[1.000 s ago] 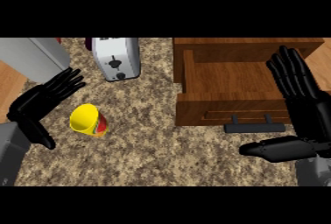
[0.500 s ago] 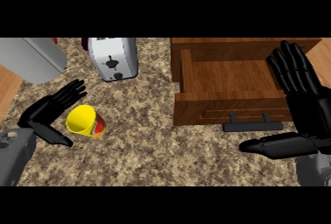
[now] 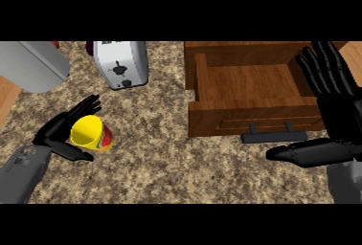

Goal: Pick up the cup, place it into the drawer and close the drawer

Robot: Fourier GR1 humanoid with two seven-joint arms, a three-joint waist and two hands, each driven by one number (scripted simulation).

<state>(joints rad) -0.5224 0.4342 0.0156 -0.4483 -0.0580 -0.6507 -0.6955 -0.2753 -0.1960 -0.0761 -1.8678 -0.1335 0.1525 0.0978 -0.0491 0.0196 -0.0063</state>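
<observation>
Nearest the lower edge, two grey forearms enter the view. The left hand (image 3: 62,131) sits at the lower left of the speckled stone counter (image 3: 163,162), its fingers straight and spread, pointing up and to the right, with the thumb extended low toward the right. The yellow cup (image 3: 90,134) stands on the counter in the space between those fingers and the thumb; its yellow mouth faces up and its outer wall shows red and green. The fingers reach past the cup's far side, close against it, but they are not curled round it, and whether they touch cannot be told.

At the lower right, the right hand (image 3: 338,124) is held open near the view's right edge, fingers straight and pointing up over the right wall of the drawer, thumb stretched out to the left just below the drawer's front. It holds nothing.

In the middle distance, the wooden drawer (image 3: 251,119) stands pulled open at the right half of the view, its plain wooden floor bare. A dark bar handle (image 3: 274,137) is fixed to its front panel, just beside the right thumb. The cup is well apart from the drawer, separated from it by open counter.

Farther back, a silver toaster (image 3: 121,64) stands on the counter at upper centre-left, above the cup. At the far upper left lies a large grey rounded object (image 3: 32,64), partly cut off by the view's edge; its nature cannot be told.
</observation>
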